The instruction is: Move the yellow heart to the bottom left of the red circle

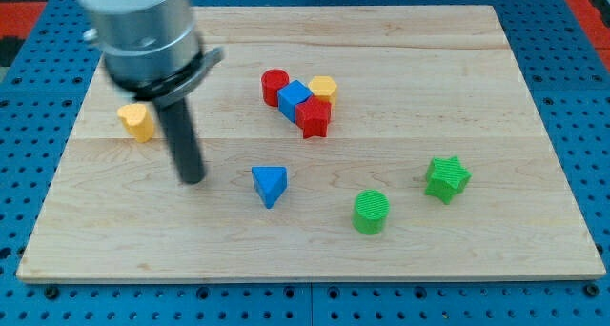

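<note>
On a pale wooden board [400, 69] set over a blue pegboard bench [581, 97], the dark rod of a gripperless arm stands upright in the view's left half, my tip [193, 179] moving over bare wood and touching no block; there are no fingers to open or close, and the rod has hold of nothing. The small yellow heart-shaped block [137, 121] lies just up and to the view's left of the tip, near the board's left edge and apart from the rod. Well to its right, toward the view's top centre, the red circular block [274, 86] sits at the left end of a tight cluster, pressed against a blue cube [294, 98], with a red star-shaped block [313, 117] below that and a yellow block [324, 88], its shape hard to make out, at the cluster's upper right. A blue triangular block [270, 185] lies alone to the tip's right. Farther right sit a green cylinder [371, 212] and a green star-shaped block [446, 178], near each other but not touching.
</note>
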### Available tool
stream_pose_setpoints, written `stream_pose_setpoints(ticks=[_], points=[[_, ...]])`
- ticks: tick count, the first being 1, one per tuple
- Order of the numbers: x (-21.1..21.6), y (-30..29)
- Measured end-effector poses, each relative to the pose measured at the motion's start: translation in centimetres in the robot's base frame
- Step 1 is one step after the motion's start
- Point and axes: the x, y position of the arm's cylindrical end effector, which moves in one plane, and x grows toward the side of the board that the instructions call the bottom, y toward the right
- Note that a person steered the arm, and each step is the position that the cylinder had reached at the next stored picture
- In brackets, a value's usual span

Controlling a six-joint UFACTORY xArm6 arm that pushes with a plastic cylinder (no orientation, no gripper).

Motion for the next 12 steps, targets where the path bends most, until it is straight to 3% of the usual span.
stream_pose_setpoints(ticks=[1, 2, 3, 4, 7, 8, 9, 12], points=[[-0.6, -11.0], [-5.9, -11.2], [-9.4, -10.3], [-7.0, -5.4], [-9.4, -6.6], [-10.8, -1.5], [-11.9, -0.8], [-8.5, 6.9]])
